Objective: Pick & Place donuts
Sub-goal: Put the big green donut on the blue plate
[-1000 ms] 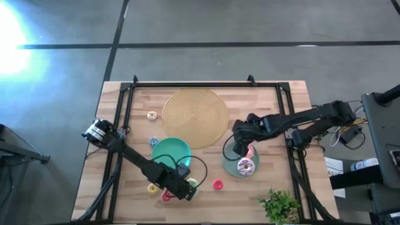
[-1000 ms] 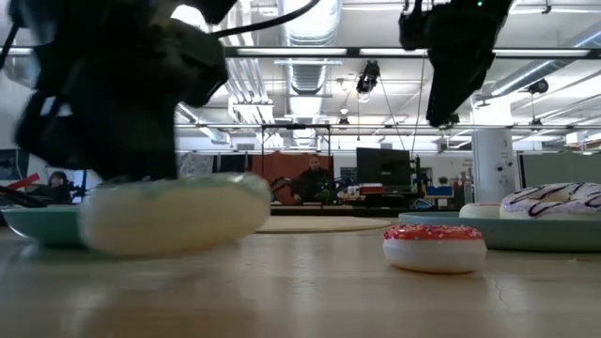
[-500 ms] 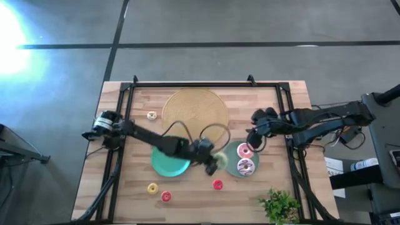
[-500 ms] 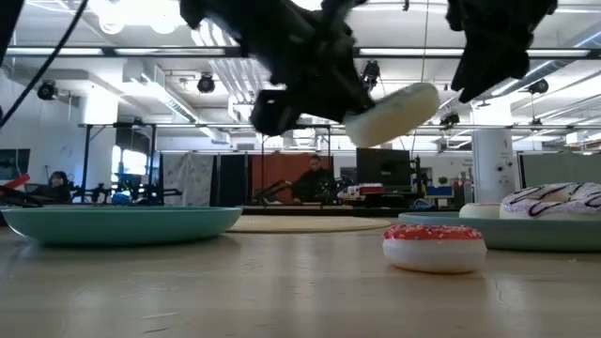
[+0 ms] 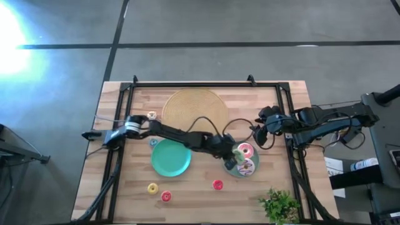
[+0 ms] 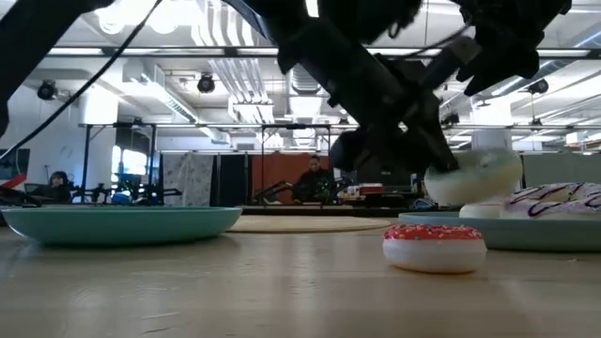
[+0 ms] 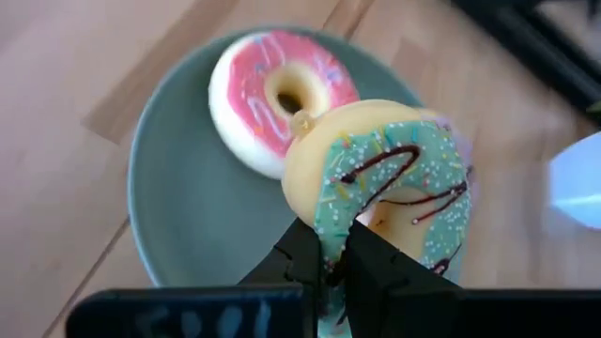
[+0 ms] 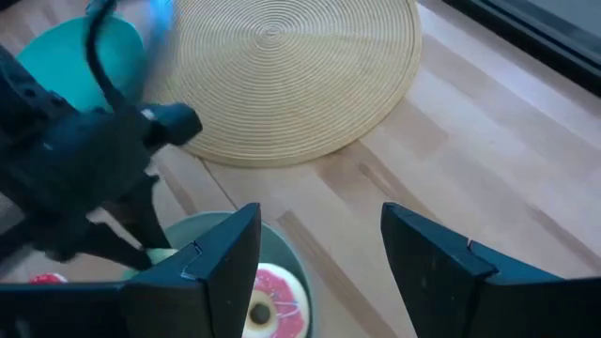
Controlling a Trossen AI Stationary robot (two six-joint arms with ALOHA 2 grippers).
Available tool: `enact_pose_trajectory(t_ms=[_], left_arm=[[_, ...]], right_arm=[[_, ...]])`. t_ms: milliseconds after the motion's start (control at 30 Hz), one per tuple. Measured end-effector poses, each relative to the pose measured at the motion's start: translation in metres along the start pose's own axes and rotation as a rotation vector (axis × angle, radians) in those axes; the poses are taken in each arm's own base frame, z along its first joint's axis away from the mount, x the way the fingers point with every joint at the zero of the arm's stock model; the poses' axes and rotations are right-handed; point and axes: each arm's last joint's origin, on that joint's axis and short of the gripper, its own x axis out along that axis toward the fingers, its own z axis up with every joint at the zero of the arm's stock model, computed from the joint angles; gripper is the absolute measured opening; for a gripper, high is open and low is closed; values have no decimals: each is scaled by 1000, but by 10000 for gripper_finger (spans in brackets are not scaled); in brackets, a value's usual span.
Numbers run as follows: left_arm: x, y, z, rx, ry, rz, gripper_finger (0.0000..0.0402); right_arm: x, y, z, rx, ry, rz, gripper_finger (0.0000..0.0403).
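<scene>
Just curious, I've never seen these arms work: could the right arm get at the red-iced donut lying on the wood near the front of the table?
Probably yes. The red-iced toy donut lies alone on bare wood, nothing over it. The right gripper hangs open and empty nearby; the left gripper is busy over the grey-green plate.

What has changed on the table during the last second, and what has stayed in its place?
The left hand picked up the green donut near the table's front edge and carried it across to above the grey-green plate, shut on it. The right hand, open, drew back from that plate toward its own side. The pink donut on the plate, the teal plate and the red donut did not move.
</scene>
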Motion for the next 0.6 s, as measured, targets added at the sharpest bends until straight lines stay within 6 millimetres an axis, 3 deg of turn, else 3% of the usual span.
enact_pose_trajectory(t_ms=[200, 433, 600], left_arm=[[10, 0, -4, -11, 64, -14, 30], [-4, -2, 2, -20, 70, 3, 110], [-9, -1, 0, -10, 101, 28, 136]], right_arm=[[0, 0, 0, -13, -1, -4, 214], [1, 0, 0, -28, -13, -18, 215], [1, 0, 0, -32, -24, -32, 214]])
